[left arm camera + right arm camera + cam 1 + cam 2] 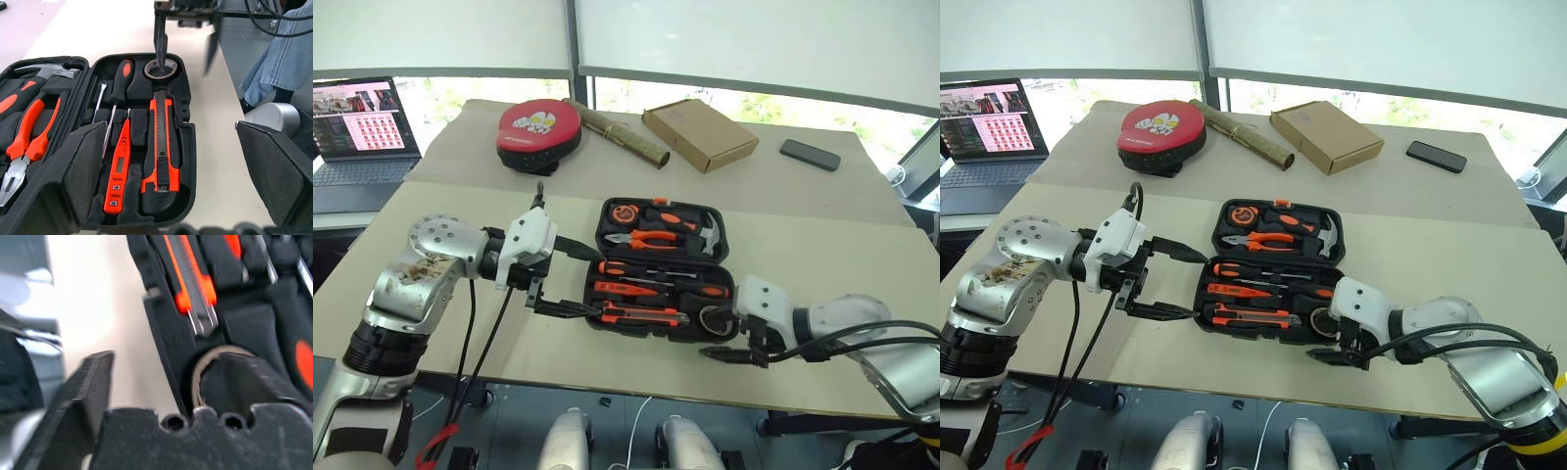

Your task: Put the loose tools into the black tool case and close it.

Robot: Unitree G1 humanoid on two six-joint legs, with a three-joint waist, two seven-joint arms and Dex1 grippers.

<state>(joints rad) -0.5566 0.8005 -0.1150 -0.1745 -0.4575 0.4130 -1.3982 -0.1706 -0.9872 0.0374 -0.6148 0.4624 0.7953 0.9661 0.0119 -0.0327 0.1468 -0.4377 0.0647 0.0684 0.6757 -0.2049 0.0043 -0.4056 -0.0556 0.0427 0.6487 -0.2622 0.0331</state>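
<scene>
Both halves of the black tool case (658,269) lie open flat on the table (822,255), and every loose tool I can see is seated: utility knife (160,144), slim orange screwdriver (118,171), tape roll (160,69) in its corner recess. Left hand (558,279) stands wide at the case's left edge; right hand (736,354), fingers parted and empty, sits by the tape roll. I judge the shell rigid, light, textured (decent friction); take the far lid by its rim, clear of the hinge.
</scene>
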